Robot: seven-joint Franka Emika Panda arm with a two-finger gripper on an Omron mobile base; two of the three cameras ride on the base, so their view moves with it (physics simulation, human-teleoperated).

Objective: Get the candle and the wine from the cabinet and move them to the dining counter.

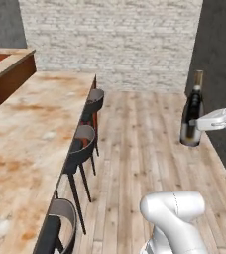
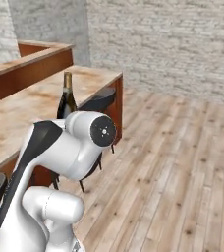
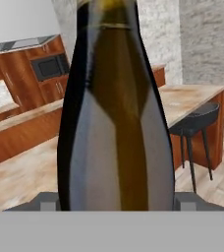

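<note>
dark glass wine [image 1: 192,116] hangs upright, clamped at its belly between wide-set fingers [image 1: 200,124], carried clear of the floor toward the table [image 1: 26,129].

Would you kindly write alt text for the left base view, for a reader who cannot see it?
The gripper holds the wine upright in the air above the wood floor, at the right of the frame. The dining counter runs along the left, with dark stools tucked along its edge, and a pale brick wall stands behind.
</note>
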